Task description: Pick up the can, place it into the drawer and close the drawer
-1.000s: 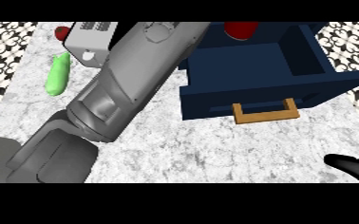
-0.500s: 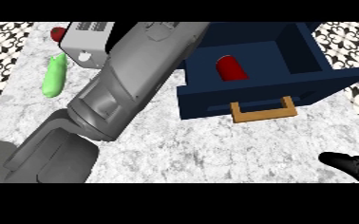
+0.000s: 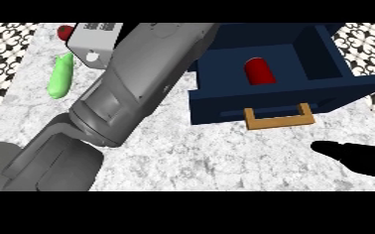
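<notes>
Now red can point(image 3: 260, 71) lying inside open navy drawer point(image 3: 219, 104), wooden handle point(image 3: 279, 118) facing front, right robot hand point(image 3: 350, 156) low on marble tabletop point(image 3: 219, 158), finger state unclear, left robot hand hidden.

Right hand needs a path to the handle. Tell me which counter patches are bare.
Bare counter lies between the grey forearm, the drawer front and the right hand. Crowded at upper left: green object and white box beside the forearm.

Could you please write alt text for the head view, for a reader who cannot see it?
A red can lies inside an open dark blue drawer with a tan handle on a marble counter. A grey left forearm crosses the view.
</notes>
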Tool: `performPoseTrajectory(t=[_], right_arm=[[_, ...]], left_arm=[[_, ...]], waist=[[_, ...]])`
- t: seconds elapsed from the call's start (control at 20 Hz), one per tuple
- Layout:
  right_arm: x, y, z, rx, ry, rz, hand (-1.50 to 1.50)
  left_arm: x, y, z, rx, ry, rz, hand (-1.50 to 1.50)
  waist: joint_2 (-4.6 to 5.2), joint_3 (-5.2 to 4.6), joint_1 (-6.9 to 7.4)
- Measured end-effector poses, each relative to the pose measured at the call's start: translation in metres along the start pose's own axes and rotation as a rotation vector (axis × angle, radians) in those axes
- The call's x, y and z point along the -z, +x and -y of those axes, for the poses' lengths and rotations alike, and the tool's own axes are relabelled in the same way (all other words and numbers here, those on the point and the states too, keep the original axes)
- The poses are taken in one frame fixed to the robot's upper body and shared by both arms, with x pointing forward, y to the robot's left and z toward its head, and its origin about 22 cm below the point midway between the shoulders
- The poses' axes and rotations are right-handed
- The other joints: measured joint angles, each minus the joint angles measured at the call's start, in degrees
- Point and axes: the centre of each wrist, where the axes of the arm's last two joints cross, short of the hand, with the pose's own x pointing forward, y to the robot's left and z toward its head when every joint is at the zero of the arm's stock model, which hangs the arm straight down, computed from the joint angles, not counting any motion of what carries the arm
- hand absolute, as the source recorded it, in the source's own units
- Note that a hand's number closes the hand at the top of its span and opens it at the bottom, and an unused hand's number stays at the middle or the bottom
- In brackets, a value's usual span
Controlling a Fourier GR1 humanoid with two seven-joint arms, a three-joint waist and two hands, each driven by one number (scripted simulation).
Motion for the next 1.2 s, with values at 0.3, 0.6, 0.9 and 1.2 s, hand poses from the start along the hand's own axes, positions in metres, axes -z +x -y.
performPoseTrajectory(t=[0.3,0.6,0.9,1.2], right_arm=[[0.021,-0.012,-0.021,-0.193,0.060,0.029,-1.50],[0.042,-0.036,-0.055,-0.349,0.117,0.032,-1.50],[0.057,-0.064,-0.097,-0.503,0.165,0.026,-1.50],[0.071,-0.100,-0.131,-0.592,0.184,0.026,-1.50]], left_arm=[[0.000,0.006,0.002,-0.031,-0.001,0.009,-1.50],[0.001,0.007,0.002,-0.003,0.009,0.031,-1.50],[0.005,0.006,-0.005,-0.001,-0.010,0.022,-1.50],[0.012,0.009,-0.021,-0.012,0.000,0.016,-1.50]], waist=[[-0.21,-0.02,1.50],[-0.54,-0.03,3.14],[-0.83,-0.07,4.70],[-1.15,-0.08,5.71]])
